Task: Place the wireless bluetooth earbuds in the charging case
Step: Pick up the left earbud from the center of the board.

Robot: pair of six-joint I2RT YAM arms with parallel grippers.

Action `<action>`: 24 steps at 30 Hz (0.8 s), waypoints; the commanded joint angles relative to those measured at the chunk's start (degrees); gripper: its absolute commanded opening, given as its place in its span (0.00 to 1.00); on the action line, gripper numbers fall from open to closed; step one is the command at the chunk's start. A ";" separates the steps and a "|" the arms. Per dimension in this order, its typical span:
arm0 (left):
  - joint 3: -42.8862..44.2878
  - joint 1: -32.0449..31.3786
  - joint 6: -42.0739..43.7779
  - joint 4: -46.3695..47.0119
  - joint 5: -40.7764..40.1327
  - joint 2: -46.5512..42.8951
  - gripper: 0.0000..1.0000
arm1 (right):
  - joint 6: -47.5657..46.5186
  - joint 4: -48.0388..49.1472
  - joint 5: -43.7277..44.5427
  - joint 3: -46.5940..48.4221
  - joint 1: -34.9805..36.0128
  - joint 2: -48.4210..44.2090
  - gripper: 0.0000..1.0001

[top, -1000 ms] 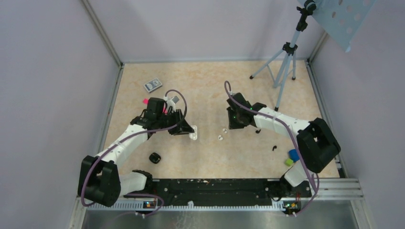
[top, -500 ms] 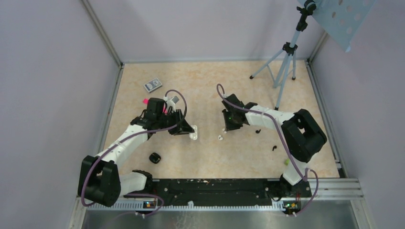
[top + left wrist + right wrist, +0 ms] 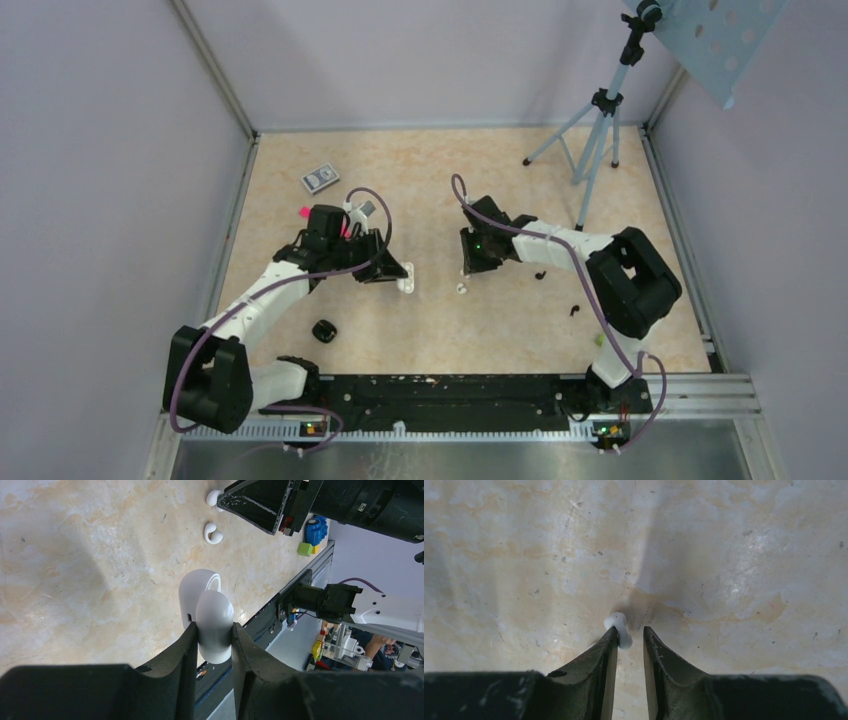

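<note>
The right gripper [image 3: 630,630] pointed up from the bottom edge, its two dark fingers parted by a narrow gap. A tiny white earbud [image 3: 617,621] lay on the mottled beige table [image 3: 734,555], touching the picture-left fingertip.

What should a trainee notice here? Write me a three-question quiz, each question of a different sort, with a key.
1. True or false: the left claw is clamped on a black case.
2. What sits at the tips of the right claw? A) a green block B) a white earbud C) a black earbud
3. Fill in: in the left wrist view, ___ white earbuds lie on the table.
Key: 1 false, it grips the white case. 2 B. 3 two, one of them partly hidden by the right claw.
</note>
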 commanded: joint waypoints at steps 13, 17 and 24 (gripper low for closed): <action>-0.64 0.25 -1.56 4.77 3.01 -0.03 0.05 | -0.38 1.79 -0.62 -0.37 0.11 -3.09 0.00; -0.72 0.23 -2.21 6.50 6.02 0.96 0.05 | -2.05 2.35 0.15 -3.37 0.11 -9.86 0.00; 3.05 -0.16 1.20 3.89 11.93 5.87 0.08 | -9.74 -1.03 0.73 -5.55 0.11 -24.26 0.00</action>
